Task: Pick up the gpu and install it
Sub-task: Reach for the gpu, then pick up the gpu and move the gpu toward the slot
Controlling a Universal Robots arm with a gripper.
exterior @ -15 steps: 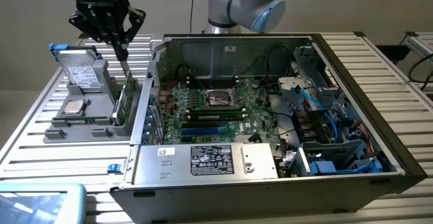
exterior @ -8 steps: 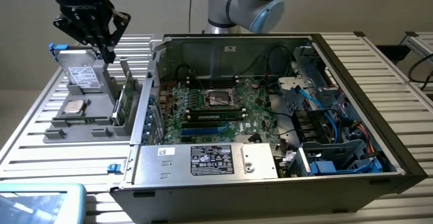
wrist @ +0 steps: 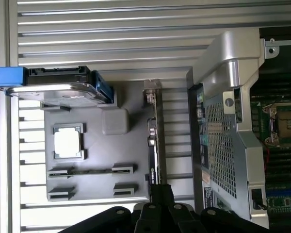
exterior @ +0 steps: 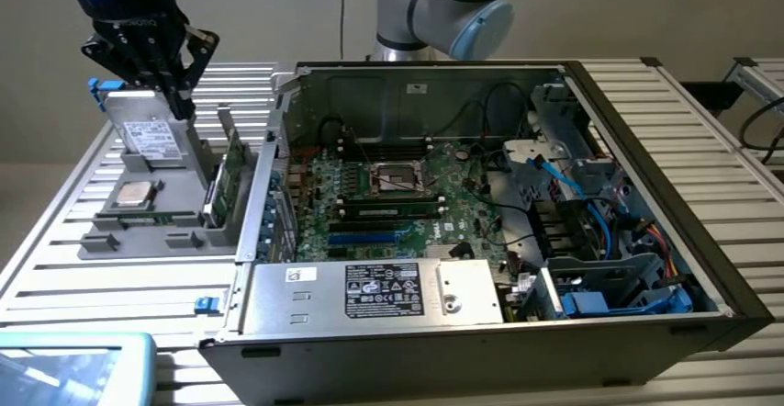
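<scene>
The two fingers [exterior: 180,89] of the black linkage gripper [exterior: 184,108] [wrist: 160,193] are pressed together with nothing between them, and their tips point straight down. The gripper hangs above the far end of a grey moulded parts tray [exterior: 117,241] [wrist: 97,153] and touches nothing.

In the wrist view, the tips line up with one end of the gpu [exterior: 234,169] [wrist: 155,141], a small flat green circuit card seen there edge-on. The card stands upright on its long edge in a slot along the side of the tray nearest the computer.

A silver hard drive with blue side clips [exterior: 150,135] [wrist: 53,90] stands on edge at the tray's far end. In the exterior view it is just under the fingertips. A square silver processor chip [exterior: 132,195] [wrist: 68,142] lies flat in a recess mid-tray, apart from the card.

The tray rests on a slatted aluminium table [exterior: 110,291] [wrist: 111,29]. Just beside the tray, at the exterior view's right, an open dark tower case [exterior: 465,369] [wrist: 228,63] lies on its side. Inside it are:
- a large green motherboard [exterior: 367,227]
- a square processor socket [exterior: 395,178] [wrist: 281,121]
- a long dark memory stick [exterior: 392,209] seated in its slot
- a silver power supply with a black label [exterior: 374,291] at the near side
- blue cables [exterior: 576,186] toward the exterior view's right

Behind the case rises a grey and pale blue arm joint [exterior: 443,6].
</scene>
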